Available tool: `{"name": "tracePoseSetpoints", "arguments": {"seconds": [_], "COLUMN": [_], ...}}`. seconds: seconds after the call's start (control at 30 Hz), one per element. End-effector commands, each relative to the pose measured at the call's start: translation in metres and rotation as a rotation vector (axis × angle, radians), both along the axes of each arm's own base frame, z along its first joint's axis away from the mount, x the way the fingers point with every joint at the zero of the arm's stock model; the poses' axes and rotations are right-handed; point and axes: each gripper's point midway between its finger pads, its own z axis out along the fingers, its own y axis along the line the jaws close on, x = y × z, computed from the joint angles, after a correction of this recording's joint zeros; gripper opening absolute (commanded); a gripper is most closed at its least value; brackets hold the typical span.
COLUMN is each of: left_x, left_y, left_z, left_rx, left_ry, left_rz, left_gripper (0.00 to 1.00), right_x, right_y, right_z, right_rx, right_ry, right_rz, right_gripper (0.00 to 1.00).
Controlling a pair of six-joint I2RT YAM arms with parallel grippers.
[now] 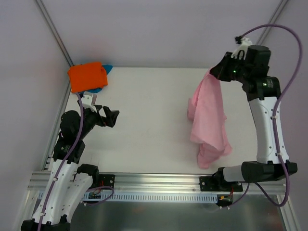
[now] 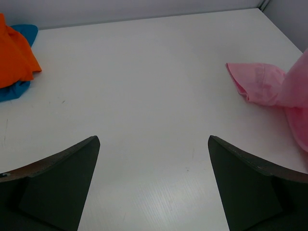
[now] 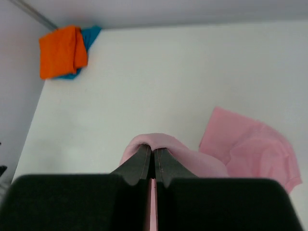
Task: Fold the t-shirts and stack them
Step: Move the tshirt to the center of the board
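While its upper end is pinched between the closed fingers of the right gripper (image 1: 215,73), the light pink t-shirt (image 1: 209,115) hangs in a loose, crumpled column over the right side of the table (image 1: 149,96). Its lower part trails down onto the surface towards the near edge. The wrist view shows pink cloth bulging over both sides of the shut jaws.

At the far left corner the bright orange t-shirt (image 1: 87,76) lies folded on top of the teal-blue t-shirt (image 1: 107,68), whose edges show beyond it.

Near the table's left edge the left gripper (image 1: 108,118) hovers with its jaws spread wide, holding nothing, well apart from all the shirts.
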Motion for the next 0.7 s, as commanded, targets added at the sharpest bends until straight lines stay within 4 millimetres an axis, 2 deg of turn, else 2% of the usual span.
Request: {"name": "tracePoseSetpoints", "arguments": {"seconds": [0.0, 0.07, 0.2, 0.23, 0.27, 0.3, 0.33, 0.4, 0.43, 0.47, 0.5, 0.53, 0.57, 0.63, 0.67], "left_x": [-0.002, -0.001, -0.001, -0.001, 0.0, 0.0, 0.0, 0.0, 0.001, 0.001, 0.001, 0.001, 0.0, 0.0, 0.0], "left_y": [-0.008, -0.008, -0.007, -0.007, -0.006, -0.006, -0.006, -0.006, -0.006, -0.006, -0.006, -0.006, -0.006, -0.005, -0.006], "left_z": [0.012, 0.011, 0.011, 0.012, 0.012, 0.012, 0.012, 0.011, 0.011, 0.011, 0.011, 0.011, 0.011, 0.011, 0.011], "left_rx": [-0.022, -0.022, -0.02, -0.021, -0.018, -0.017, -0.017, -0.015, -0.014, -0.014, -0.016, -0.015, -0.013, -0.013, -0.013], "left_ry": [-0.043, -0.04, -0.042, -0.045, -0.043, -0.043, -0.042, -0.041, -0.04, -0.04, -0.039, -0.041, -0.04, -0.04, -0.04], "left_rz": [-0.038, -0.038, -0.035, -0.034, -0.031, -0.03, -0.029, -0.027, -0.027, -0.027, -0.026, -0.027, -0.027, -0.025, -0.027], "left_gripper": [0.99, 0.99, 0.99, 0.99, 0.99, 0.99, 0.99, 0.99, 0.99, 0.99, 0.99, 0.99, 0.99, 0.99, 0.99], "right_x": [-0.021, -0.021, -0.027, -0.023, -0.024, -0.032, -0.028, -0.04, -0.036, -0.043, -0.046, -0.044, -0.049, -0.052, -0.054], "right_y": [0.042, 0.058, 0.113, 0.127, 0.139, 0.161, 0.177, 0.212, 0.228, 0.248, 0.26, 0.273, 0.288, 0.304, 0.315], "right_z": [-0.028, -0.033, -0.044, -0.057, -0.059, -0.064, -0.079, -0.084, -0.103, -0.101, -0.107, -0.126, -0.127, -0.14, -0.149], "right_rx": [-0.01, -0.01, 0.014, 0.01, 0.009, -0.001, -0.012, -0.023, -0.034, -0.035, -0.039, -0.051, -0.052, -0.063, -0.077], "right_ry": [0.094, 0.11, 0.158, 0.194, 0.2, 0.21, 0.247, 0.26, 0.303, 0.294, 0.307, 0.35, 0.344, 0.355, 0.357], "right_rz": [0.157, 0.202, 0.363, 0.396, 0.429, 0.484, 0.512, 0.602, 0.63, 0.678, 0.704, 0.725, 0.76, 0.785, 0.794], "right_gripper": [0.01, 0.01, 0.01, 0.0, 0.01, 0.0, 0.01, 0.01, 0.0, 0.0, 0.01, 0.0, 0.01, 0.01, 0.1]}}
